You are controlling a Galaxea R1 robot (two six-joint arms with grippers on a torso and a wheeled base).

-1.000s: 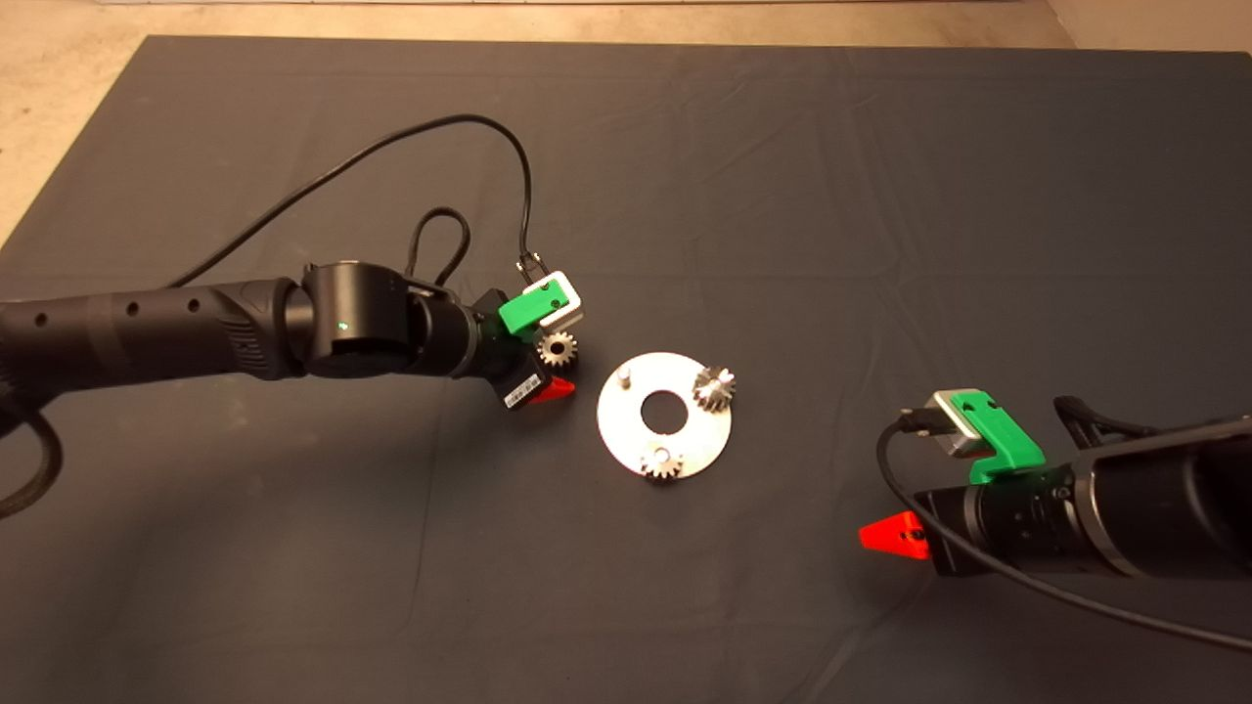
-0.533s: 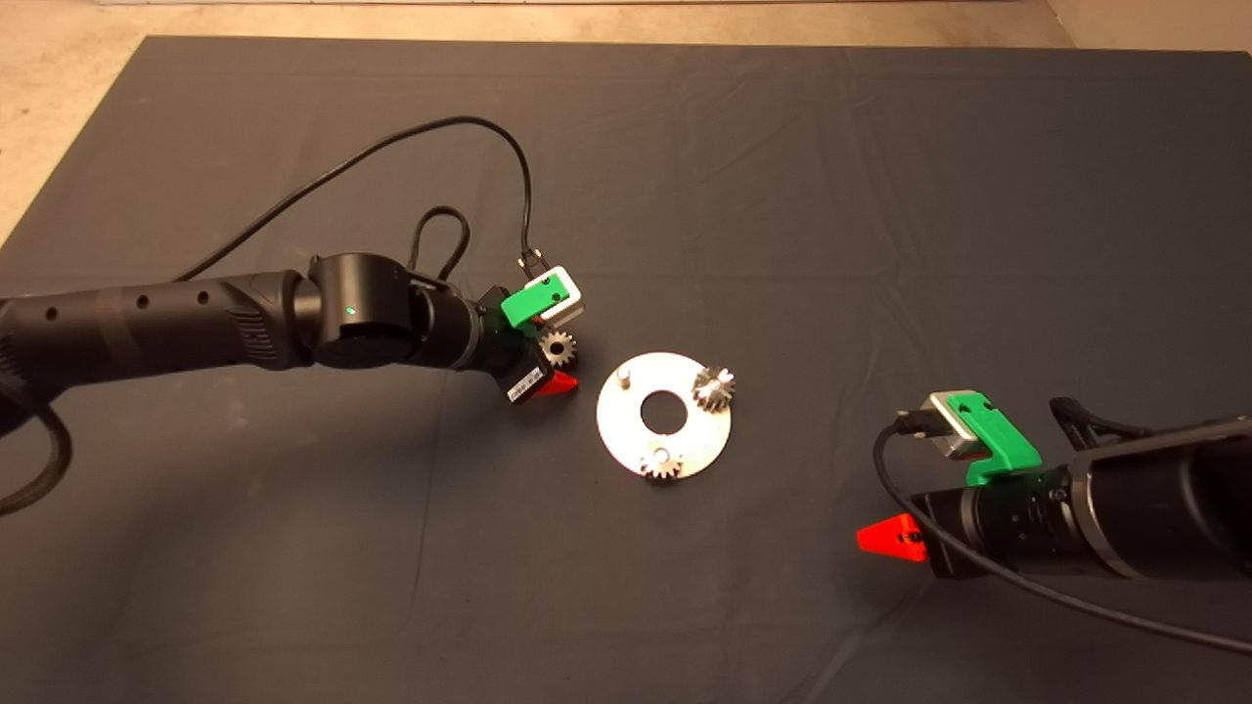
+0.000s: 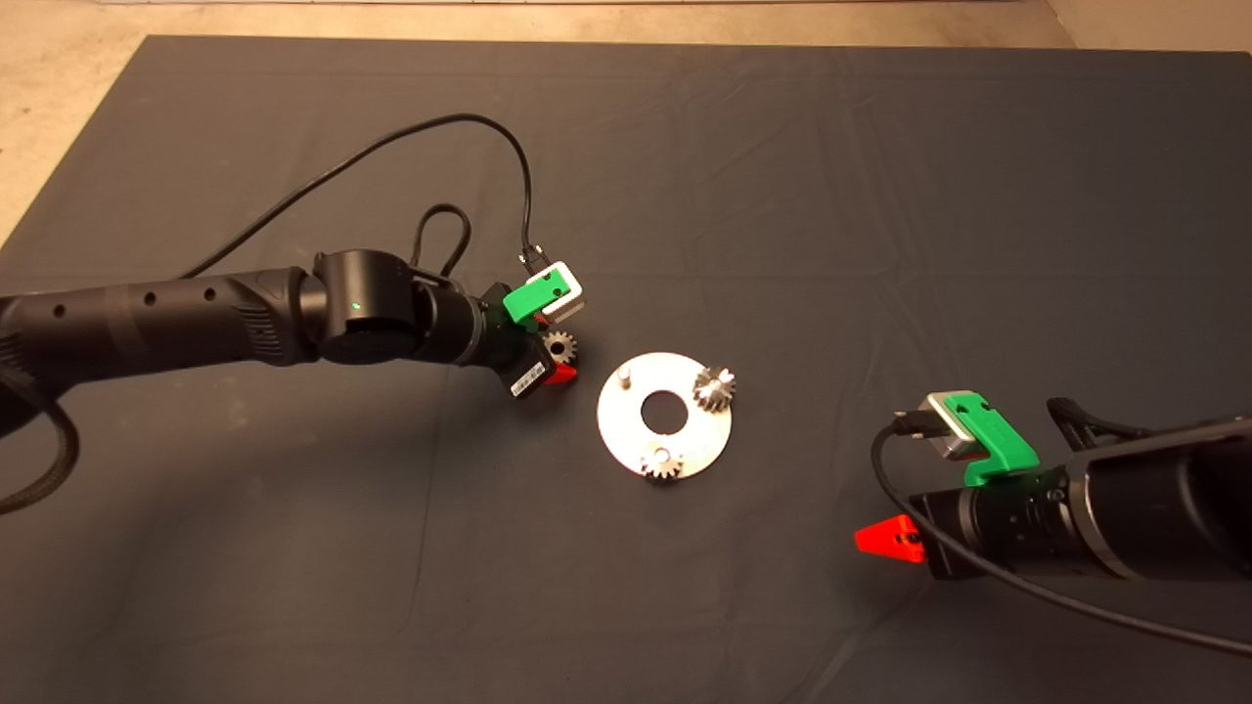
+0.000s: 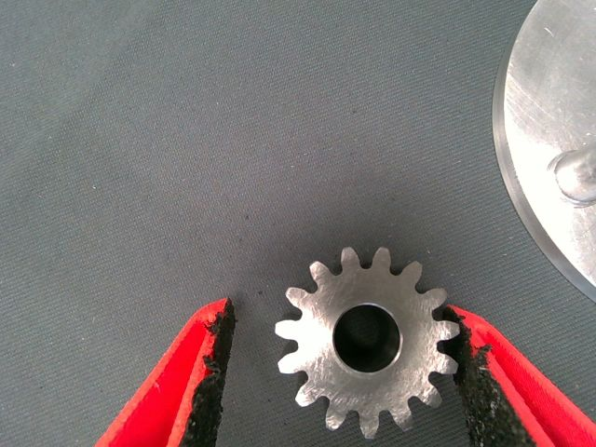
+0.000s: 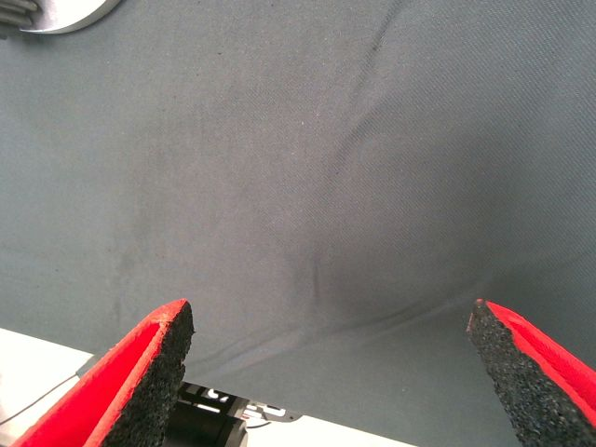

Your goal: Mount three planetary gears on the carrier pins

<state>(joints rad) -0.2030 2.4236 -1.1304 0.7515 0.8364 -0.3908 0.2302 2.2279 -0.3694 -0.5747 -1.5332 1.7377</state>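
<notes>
A flat silver disc [image 3: 626, 430] lies mid-mat with its carrier pins. One pin [image 3: 623, 374] stands bare at the disc's upper left. A planetary gear [image 3: 662, 463] sits on the near pin. Another gear [image 3: 715, 388] sits tilted at the upper right pin. The third gear [image 3: 559, 344] lies flat on the mat just left of the disc. My left gripper [image 3: 554, 360] is open and straddles it. In the left wrist view the gear [image 4: 368, 340] lies between the fingers [image 4: 200, 386], with one pad at its teeth and the other apart. My right gripper [image 3: 885, 538] is open and empty, right of the disc.
The dark mat [image 3: 782, 196] covers the table. Its far and left edges meet a beige floor [image 3: 59, 98]. The left arm's black cable [image 3: 460, 122] loops above the mat behind the gripper. The right wrist view shows the disc's edge [image 5: 65, 14] and wrinkled mat.
My left arm has stayed almost still and its red finger has closed in towards the gear. My right gripper has stayed still. The gears and disc have not moved.
</notes>
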